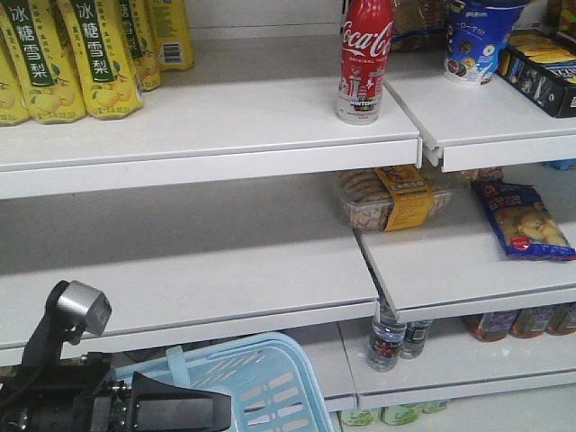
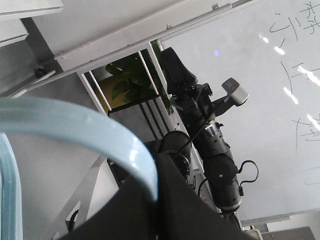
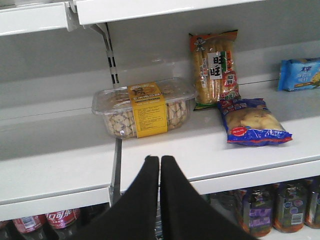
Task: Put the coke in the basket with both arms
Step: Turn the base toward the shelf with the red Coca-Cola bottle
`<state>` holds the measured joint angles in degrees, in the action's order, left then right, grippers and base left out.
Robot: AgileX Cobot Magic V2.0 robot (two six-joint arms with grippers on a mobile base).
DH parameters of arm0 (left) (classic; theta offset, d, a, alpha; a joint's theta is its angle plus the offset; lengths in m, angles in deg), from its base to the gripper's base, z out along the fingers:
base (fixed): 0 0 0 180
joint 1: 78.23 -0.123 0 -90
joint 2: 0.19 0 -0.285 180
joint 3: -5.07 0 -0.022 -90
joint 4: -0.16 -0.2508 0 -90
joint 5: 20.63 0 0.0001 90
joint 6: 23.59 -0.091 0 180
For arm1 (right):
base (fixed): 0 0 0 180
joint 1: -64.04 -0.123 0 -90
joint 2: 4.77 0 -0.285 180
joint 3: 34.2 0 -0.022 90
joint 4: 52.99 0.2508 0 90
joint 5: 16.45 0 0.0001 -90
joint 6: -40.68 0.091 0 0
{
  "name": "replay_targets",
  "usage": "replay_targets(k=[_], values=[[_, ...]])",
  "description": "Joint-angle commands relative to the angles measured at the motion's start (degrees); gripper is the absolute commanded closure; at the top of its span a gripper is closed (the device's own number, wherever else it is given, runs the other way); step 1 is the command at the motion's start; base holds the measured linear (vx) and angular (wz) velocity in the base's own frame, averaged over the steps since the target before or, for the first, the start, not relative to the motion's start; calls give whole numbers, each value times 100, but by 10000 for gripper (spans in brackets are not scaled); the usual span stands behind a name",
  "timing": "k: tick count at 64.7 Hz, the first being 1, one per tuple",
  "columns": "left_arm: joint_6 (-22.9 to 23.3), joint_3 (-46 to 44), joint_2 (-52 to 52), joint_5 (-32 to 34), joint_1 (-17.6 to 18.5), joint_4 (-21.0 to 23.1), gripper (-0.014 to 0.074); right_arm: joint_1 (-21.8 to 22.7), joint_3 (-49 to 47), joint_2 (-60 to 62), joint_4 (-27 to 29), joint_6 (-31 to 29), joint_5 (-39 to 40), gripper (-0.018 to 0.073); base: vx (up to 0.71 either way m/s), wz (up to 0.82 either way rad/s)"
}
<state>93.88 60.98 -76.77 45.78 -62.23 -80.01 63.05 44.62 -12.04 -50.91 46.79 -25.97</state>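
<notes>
The coke (image 1: 364,58) is a red Coca-Cola bottle standing upright on the top shelf, right of centre. The light blue basket (image 1: 256,378) hangs low at the front left. My left gripper (image 1: 175,409) is beside its rim. In the left wrist view the left gripper (image 2: 156,192) is shut on the basket's pale blue handle (image 2: 75,125). My right gripper (image 3: 160,159) is shut and empty. It points at the edge of the middle shelf, below a clear snack box (image 3: 142,107). The coke does not show in either wrist view.
Yellow drink packs (image 1: 81,54) stand at the top left and a blue cup (image 1: 477,40) at the top right. A blue snack bag (image 1: 522,220) lies on the middle shelf (image 1: 180,279). Water bottles (image 1: 387,337) stand below. Red cans (image 3: 62,217) sit under the shelf.
</notes>
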Motion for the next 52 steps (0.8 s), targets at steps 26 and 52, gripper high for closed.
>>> replay_targets(k=[26, 52], values=[[-33, -123, 128, 1255, 35, 407, 603, 33, 84, 106, -19, -27, 395, 564, 2, 8], [-33, -123, 128, 1255, 35, 407, 603, 33, 84, 106, -19, -27, 400, 564, 2, 4]])
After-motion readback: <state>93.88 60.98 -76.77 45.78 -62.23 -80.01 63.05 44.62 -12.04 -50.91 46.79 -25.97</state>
